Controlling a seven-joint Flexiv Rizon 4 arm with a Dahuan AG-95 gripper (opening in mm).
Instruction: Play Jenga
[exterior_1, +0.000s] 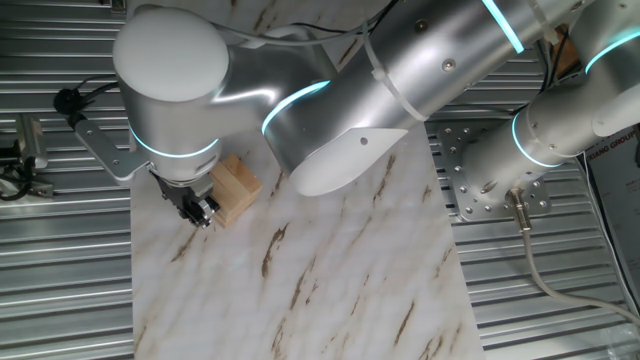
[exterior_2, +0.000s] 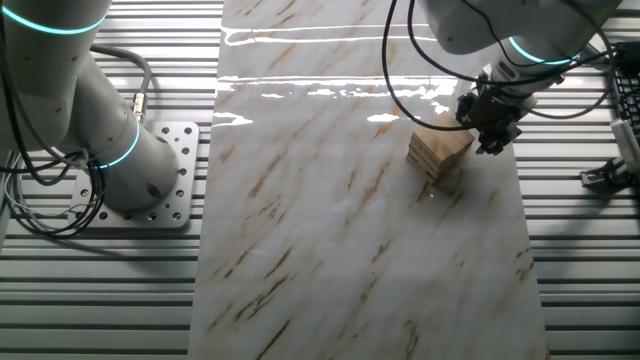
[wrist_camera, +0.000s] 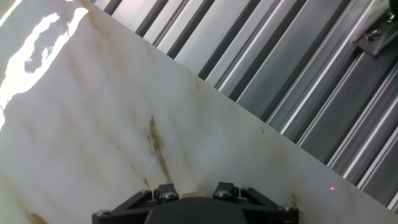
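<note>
A silver robot arm (exterior_1: 420, 70) reaches over a marble-patterned worktop (exterior_1: 330, 270); its black claw (exterior_1: 198, 208) sits low at one side of a small stack of tan wooden blocks (exterior_1: 236, 186), touching or just beside it; the blocks stand on the marble near the worktop's edge, close to a ribbed metal surface (exterior_1: 60, 280); from the other fixed view the stack (exterior_2: 440, 148) shows crossed layers, with the claw (exterior_2: 492, 128) at its far corner; the hand view shows only the claw's black base (wrist_camera: 199, 208) over marble and ribbed metal, fingertips out of frame; whether the claw is released or clenched cannot be told; a second arm's base (exterior_2: 140, 170) is bolted to a perforated plate (exterior_2: 185, 140) beside the worktop.
</note>
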